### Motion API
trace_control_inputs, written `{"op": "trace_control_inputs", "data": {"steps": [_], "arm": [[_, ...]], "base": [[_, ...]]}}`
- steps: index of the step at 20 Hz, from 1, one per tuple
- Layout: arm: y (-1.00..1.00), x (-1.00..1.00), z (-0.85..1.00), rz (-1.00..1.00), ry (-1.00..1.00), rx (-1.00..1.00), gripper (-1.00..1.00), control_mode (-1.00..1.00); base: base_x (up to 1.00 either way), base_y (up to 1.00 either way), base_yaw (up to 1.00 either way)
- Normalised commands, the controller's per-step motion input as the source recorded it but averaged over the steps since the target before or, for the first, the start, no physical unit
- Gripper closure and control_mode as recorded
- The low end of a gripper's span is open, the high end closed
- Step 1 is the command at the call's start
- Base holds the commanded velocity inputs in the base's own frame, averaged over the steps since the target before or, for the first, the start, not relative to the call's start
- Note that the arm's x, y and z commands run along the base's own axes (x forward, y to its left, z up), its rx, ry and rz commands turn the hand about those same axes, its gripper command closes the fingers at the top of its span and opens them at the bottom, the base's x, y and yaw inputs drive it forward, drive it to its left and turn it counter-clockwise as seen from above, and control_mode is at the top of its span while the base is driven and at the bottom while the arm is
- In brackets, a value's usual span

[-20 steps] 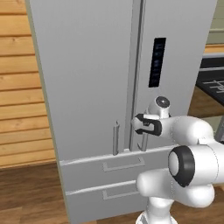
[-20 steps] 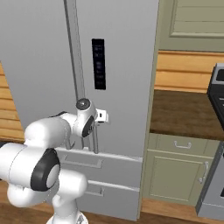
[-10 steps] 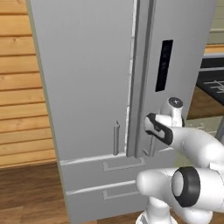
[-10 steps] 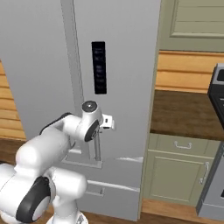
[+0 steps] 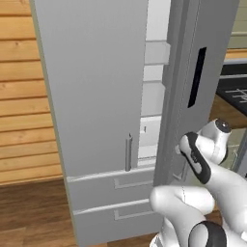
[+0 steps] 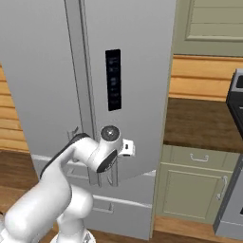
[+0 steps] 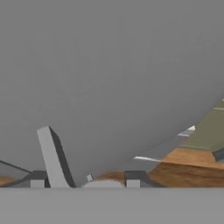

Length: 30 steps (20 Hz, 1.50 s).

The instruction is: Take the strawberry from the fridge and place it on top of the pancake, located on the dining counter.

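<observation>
Wood-panelled kitchen wall (image 5: 21, 96); fridge (image 5: 91, 87) right door (image 5: 202, 72) part-open.
Pale shelves (image 5: 152, 99) show in the gap; strawberry not visible. Pincer (image 6: 110, 176) sits at the door handle (image 7: 52, 159), grip state cannot be told. Risk: handle slips free, door swings shut.

You're close on the fridge (image 7: 109, 78) door; its bar handle (image 7: 52, 159) rises between the gripper (image 7: 85, 179) fingertips, wood floor (image 7: 183, 168) at lower right.

A wood-plank wall (image 5: 21, 96) spans 9 o'clock, a brown-topped countertop (image 6: 199, 124) over pale green cupboards (image 6: 190, 187) sits at 3 o'clock, and wooden floor (image 5: 29, 217) lies at 7 o'clock.
</observation>
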Motion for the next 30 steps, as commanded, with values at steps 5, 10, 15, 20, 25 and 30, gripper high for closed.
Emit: {"op": "trace_control_inputs", "data": {"steps": [5,10,15,20,25,30], "arm": [[-0.30,-0.26,0.68,0.01,0.06,0.02,-1.00,-1.00],[0.04,-0.67,0.99,-0.02,0.23,-0.06,-1.00,-1.00],[0.66,-0.92,0.96,-0.01,0.05,-0.24,-1.00,-1.00],[1.00,-0.18,0.82,0.01,0.21,-0.63,-1.00,-1.00],[1.00,-0.03,0.61,0.00,0.26,-0.70,-1.00,-1.00],[0.51,0.51,0.10,0.06,0.45,-0.57,-1.00,-1.00]], "base": [[0.00,0.00,0.00],[0.00,0.00,0.00],[0.00,0.00,0.00],[0.00,0.00,0.00],[0.00,0.00,0.00],[0.00,0.00,0.00]]}}
